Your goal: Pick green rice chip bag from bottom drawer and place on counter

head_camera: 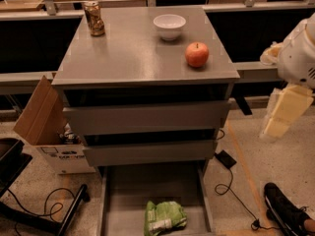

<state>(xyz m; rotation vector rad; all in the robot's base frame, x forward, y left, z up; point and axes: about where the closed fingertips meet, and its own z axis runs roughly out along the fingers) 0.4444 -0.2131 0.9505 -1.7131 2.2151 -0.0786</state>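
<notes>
Green rice chip bag lies on the bottom drawer floor. The drawer is pulled out, and the bag sits at its near edge, right of middle, with open floor on its far and left sides. Counter: can far left, bowl far middle, apple by the right edge, near-left area open. Gripper hangs past the counter's right edge, well apart from the bag; spread open.

The robot's arm reaches in from the right edge of the view, showing as a rounded white housing partly cut off by the frame. The gripper hangs below it. It is pale yellow and points downward, leaning slightly to the left. It hangs free at mid-height in the view, touching nothing.
</notes>
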